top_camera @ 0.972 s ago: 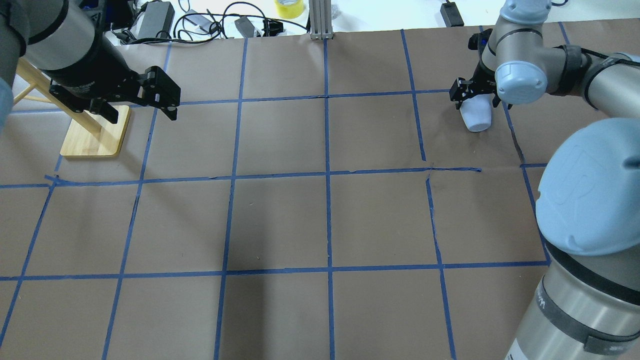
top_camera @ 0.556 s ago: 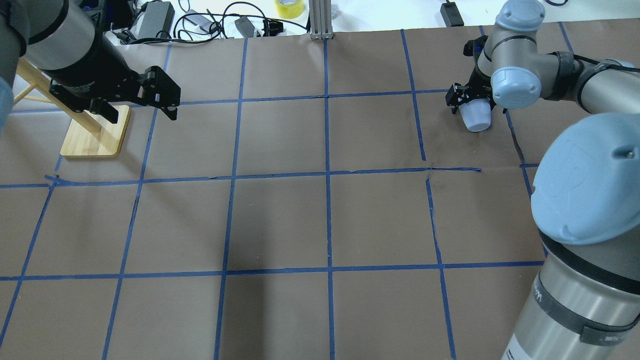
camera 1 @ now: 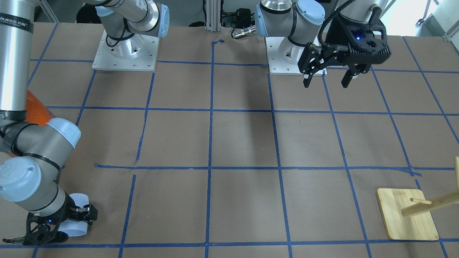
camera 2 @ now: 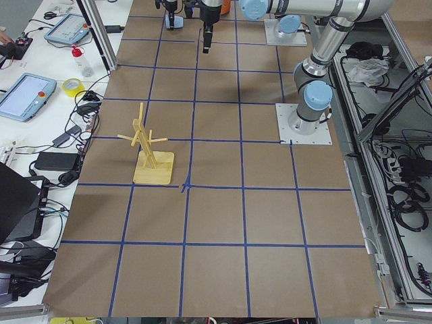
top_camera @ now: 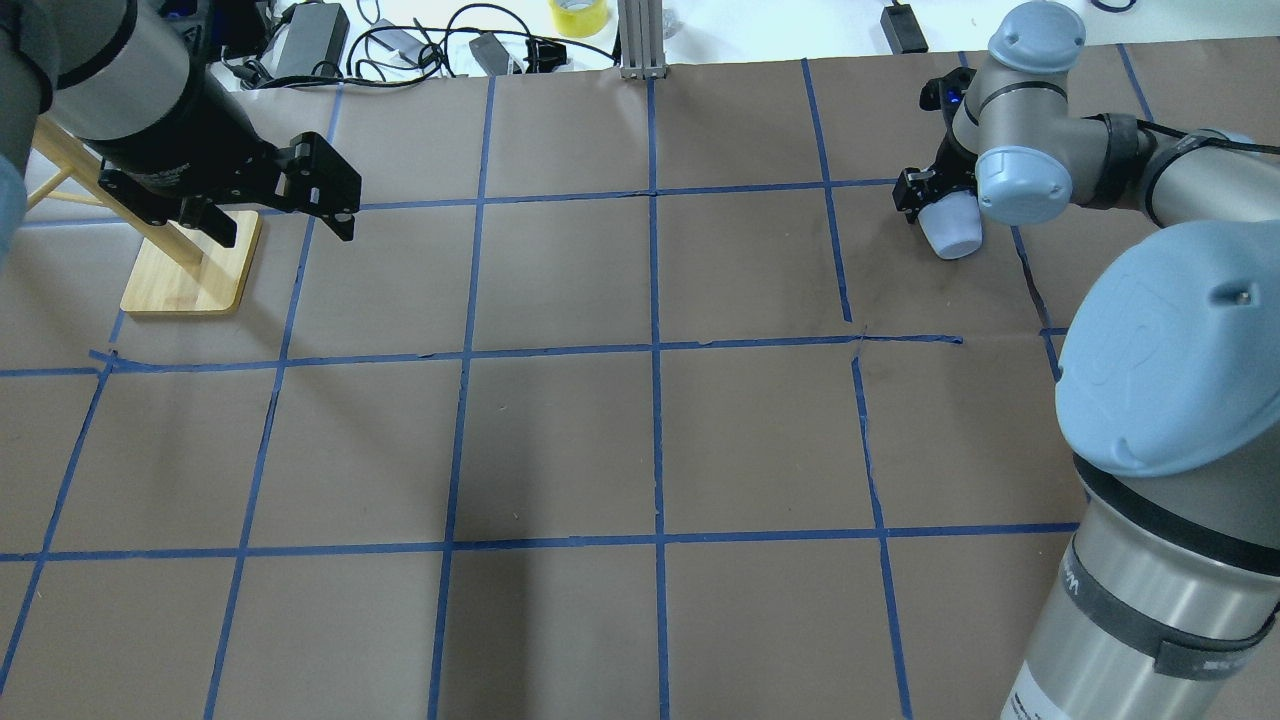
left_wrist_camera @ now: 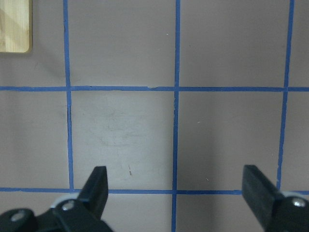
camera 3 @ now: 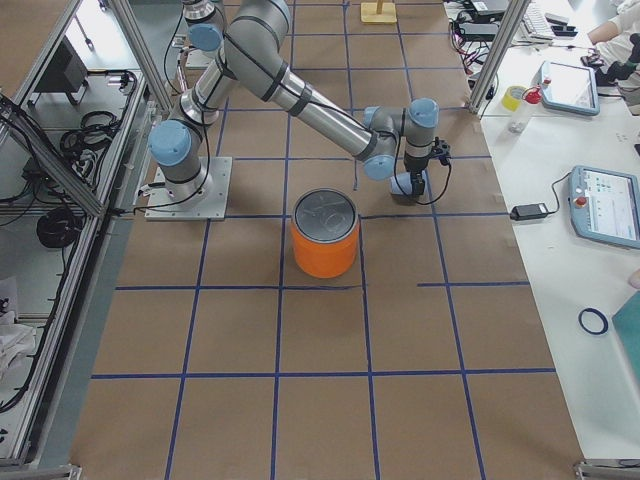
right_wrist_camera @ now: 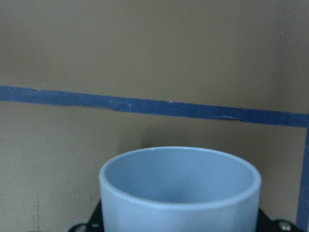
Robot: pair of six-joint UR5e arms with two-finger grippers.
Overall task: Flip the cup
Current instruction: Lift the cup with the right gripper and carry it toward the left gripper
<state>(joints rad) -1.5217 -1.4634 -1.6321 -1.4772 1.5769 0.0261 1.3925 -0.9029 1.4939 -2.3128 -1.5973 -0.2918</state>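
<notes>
The right arm's wrist hides part of the cup (top_camera: 953, 232). The cup sits between the fingers of the right gripper (top_camera: 930, 198), which pinches it, bent low over the desk (top_camera: 560, 440). The left gripper (left_wrist_camera: 176, 186) hangs spread wide, well apart.

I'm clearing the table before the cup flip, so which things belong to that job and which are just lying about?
For the job: cup, right tool shut on it.
Lying about: orange can, wooden rack, tape roll, cables.

Wooden peg stand (camera 1: 401, 218) and orange can (camera 3: 324, 250), well apart, on blue-taped brown table (top_camera: 560, 450)
</notes>
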